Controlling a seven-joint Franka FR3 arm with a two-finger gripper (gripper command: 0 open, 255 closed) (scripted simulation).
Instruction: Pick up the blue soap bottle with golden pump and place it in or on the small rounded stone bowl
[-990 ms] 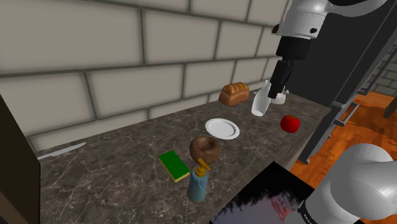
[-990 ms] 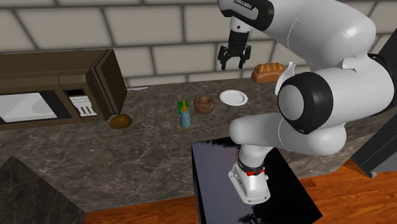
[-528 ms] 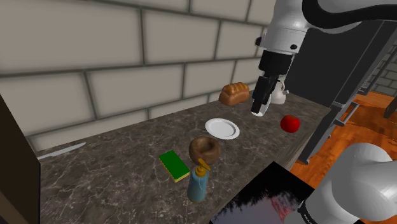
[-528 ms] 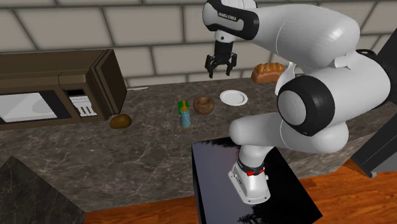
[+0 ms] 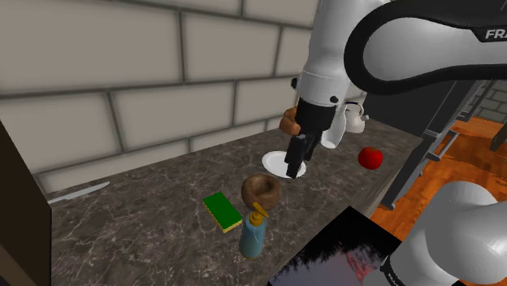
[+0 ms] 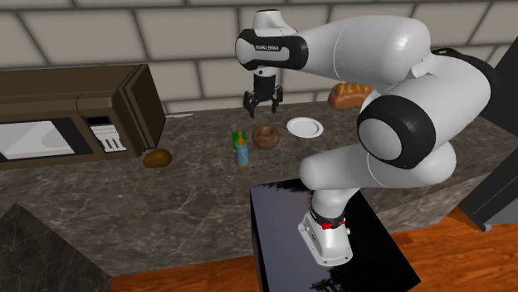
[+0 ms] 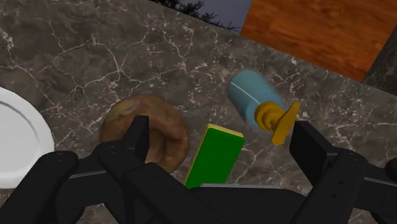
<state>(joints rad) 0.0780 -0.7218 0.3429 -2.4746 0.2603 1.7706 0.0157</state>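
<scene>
Your claw (image 6: 261, 106) hangs spread, upper middle of the second exterior view, blue soap bottle (image 6: 241, 152) standing untouched below.

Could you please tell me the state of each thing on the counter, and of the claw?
Claw: open, holding nothing.
Bottle: upright, not held.
Bowl: upright, empty.
Plate: empty.
Sponge: lying flat.
Microwave: door shut.
</scene>
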